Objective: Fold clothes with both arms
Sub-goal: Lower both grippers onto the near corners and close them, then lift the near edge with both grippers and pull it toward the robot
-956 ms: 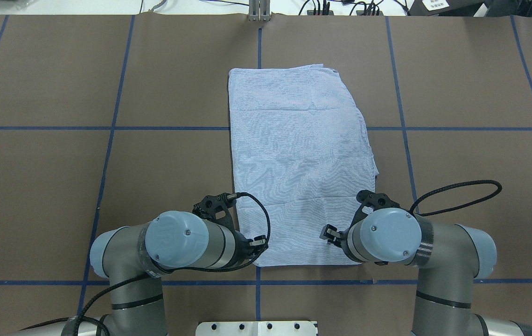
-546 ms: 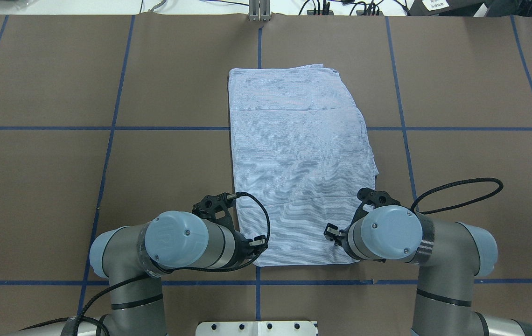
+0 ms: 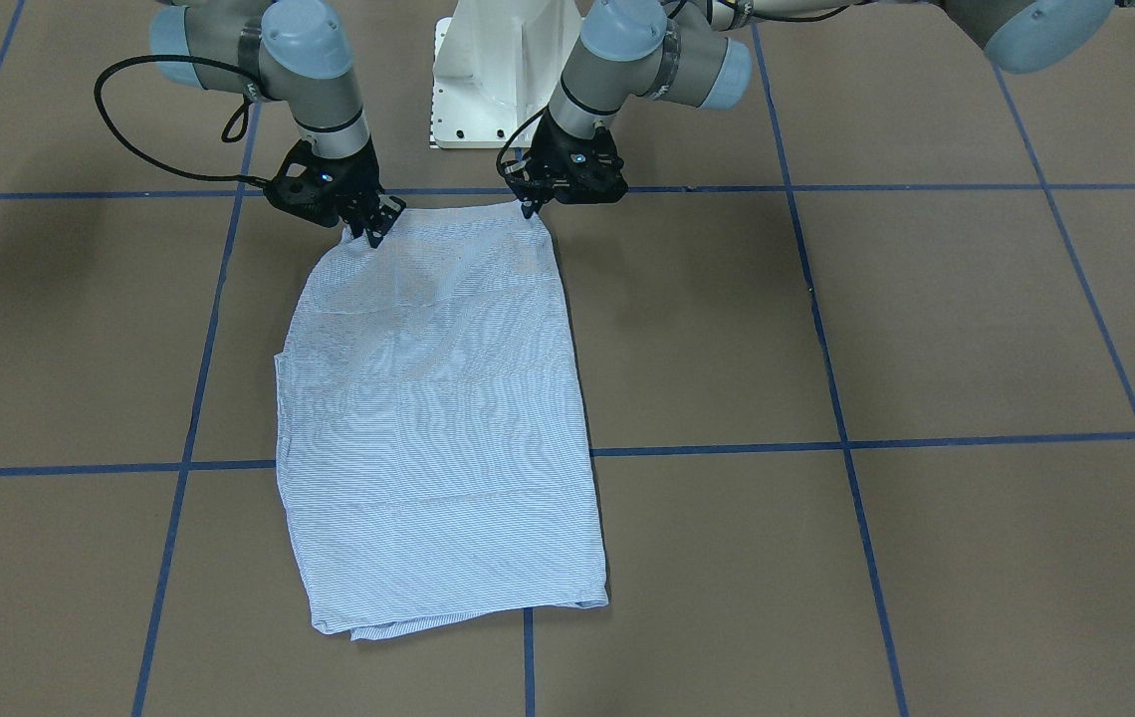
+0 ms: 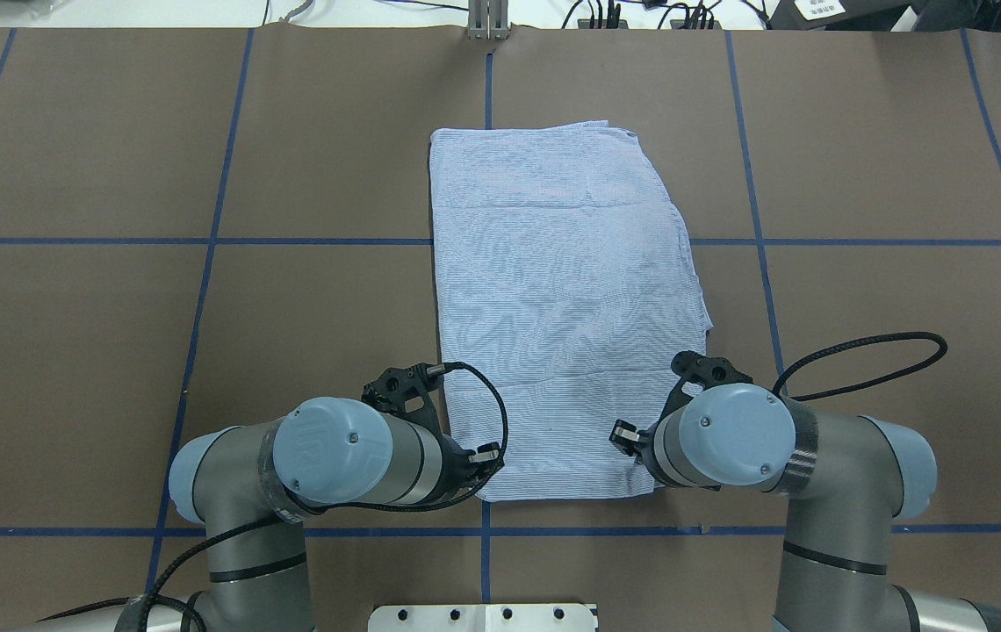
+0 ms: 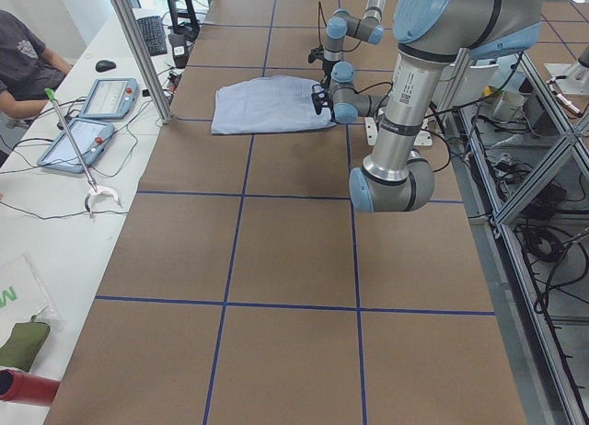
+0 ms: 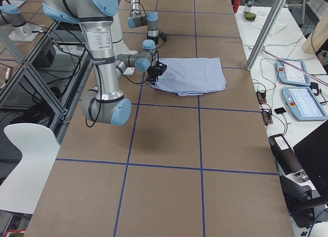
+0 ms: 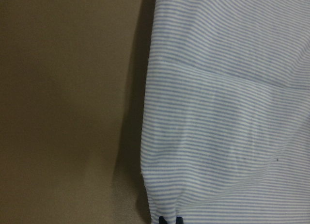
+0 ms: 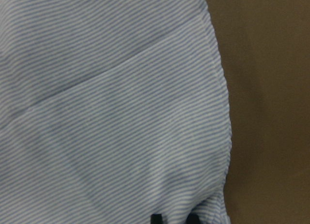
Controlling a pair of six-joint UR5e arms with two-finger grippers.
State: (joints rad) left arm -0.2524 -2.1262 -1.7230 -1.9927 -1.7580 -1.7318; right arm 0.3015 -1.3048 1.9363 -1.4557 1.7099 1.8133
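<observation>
Shirt: the fine-striped light-blue-and-white fabric shirt lies folded into a long rectangle at the middle of the brown paper-covered tabletop. In the overhead view its long sides run from 12 to 6 o'clock, and a faint crease crosses it near the 12 o'clock end.
Left arm: the grey tubular left arm with light-blue joint caps comes in from 7 o'clock. Its forearm is low over the tabletop and its wrist bends down at the shirt's 7 o'clock corner.
Left gripper: the black left gripper points down onto that corner. In the wrist view its fingers are drawn together on the hem, with the cloth puckered around them.
Right arm: the matching grey right arm comes in from 5 o'clock in a mirrored pose, wrist bent down at the shirt's 5 o'clock corner. A black braided cable loops off it toward 3 o'clock.
Right gripper: the black right gripper points almost straight down. Its fingers are closing on the corner, with cloth bunched between the two dark tips.
Near hem: in the front-facing view both corners look lifted a little, while the rest of the shirt lies flat.
Surroundings: blue tape lines form a grid across the tabletop. The white pedestal base sits at 6 o'clock from the shirt.
</observation>
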